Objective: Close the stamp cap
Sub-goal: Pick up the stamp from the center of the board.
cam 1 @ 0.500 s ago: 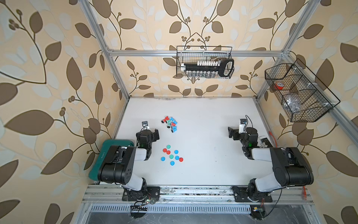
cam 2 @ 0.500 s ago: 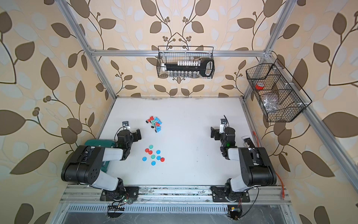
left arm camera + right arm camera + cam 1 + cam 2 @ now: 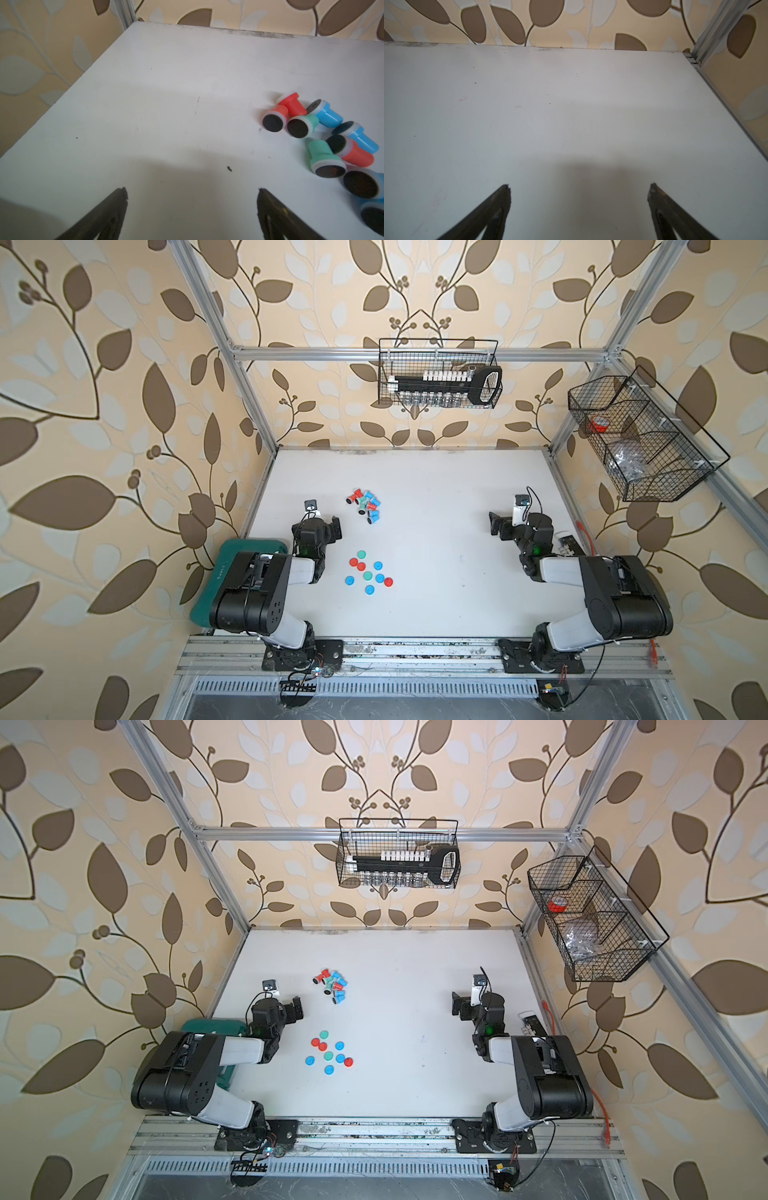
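Several uncapped stamps (image 3: 365, 506) in red, blue and green lie on their sides in a heap on the white table (image 3: 432, 497), seen in both top views (image 3: 332, 986) and in the left wrist view (image 3: 324, 135), black pads showing. Several loose round caps (image 3: 368, 574) in the same colours lie spread nearer the front (image 3: 330, 1054). My left gripper (image 3: 318, 527) (image 3: 192, 189) stands open over bare table, just left of the heap, with nothing between its fingers. My right gripper (image 3: 515, 526) (image 3: 579, 185) is open and empty at the table's right side, far from stamps and caps.
A green pad (image 3: 226, 568) lies off the table's left edge beside the left arm. Wire baskets hang on the back wall (image 3: 438, 379) and the right wall (image 3: 640, 439). A small device (image 3: 567, 543) and an orange cable (image 3: 584, 533) lie along the right edge.
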Tool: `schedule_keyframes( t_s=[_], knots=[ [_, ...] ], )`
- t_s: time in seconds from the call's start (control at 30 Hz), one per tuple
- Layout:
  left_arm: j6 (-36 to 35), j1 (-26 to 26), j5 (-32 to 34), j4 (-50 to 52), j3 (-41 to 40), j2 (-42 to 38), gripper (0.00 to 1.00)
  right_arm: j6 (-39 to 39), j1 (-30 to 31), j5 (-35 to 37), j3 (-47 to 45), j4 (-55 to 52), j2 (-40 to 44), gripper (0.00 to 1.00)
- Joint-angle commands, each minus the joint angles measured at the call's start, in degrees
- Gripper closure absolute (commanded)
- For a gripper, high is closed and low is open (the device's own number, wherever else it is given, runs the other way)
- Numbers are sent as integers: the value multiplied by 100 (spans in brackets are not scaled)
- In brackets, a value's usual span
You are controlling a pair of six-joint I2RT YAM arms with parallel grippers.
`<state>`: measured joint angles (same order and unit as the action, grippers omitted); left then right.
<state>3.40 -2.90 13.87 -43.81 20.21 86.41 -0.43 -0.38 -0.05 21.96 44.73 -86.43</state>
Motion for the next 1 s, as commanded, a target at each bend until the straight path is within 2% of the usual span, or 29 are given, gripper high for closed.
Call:
schedule_keyframes(
  t_s=[0.0, 0.5, 0.6, 0.63, 0.67, 0.7, 0.77, 0.83, 0.97],
  knots=[
    [-17, 30, -27, -48, 71, -107, 1, 25, 7, -80, 54, -15, 12, 1],
    [-28, 34, -11, 45, 146, -60, 1, 29, 12, -92, 70, -30, -4, 1],
    [-113, -20, 207, -26, 43, -330, 1, 44, -41, -163, 62, -30, 16, 1],
    [-123, -71, 435, 579, 232, -733, 1, 57, -35, -69, 12, 46, 72, 1],
    [-149, -127, 687, 1772, 640, -1014, 1, 150, 28, 362, 24, -4, 248, 1],
    [-155, -198, 977, 2984, 1229, -1168, 1, 227, 125, 905, 179, -541, 558, 1],
    [-55, -237, 1193, 4252, 1806, -1365, 1, 432, 195, 1467, 608, -1684, 985, 1],
    [139, -255, 1039, 4566, 1771, -1906, 1, 901, 194, 1820, 1061, -2635, 1199, 1],
    [993, -334, 966, 5707, 1900, -3095, 1, 1524, 472, 1905, 1846, -4238, 1631, 1]
  ],
)
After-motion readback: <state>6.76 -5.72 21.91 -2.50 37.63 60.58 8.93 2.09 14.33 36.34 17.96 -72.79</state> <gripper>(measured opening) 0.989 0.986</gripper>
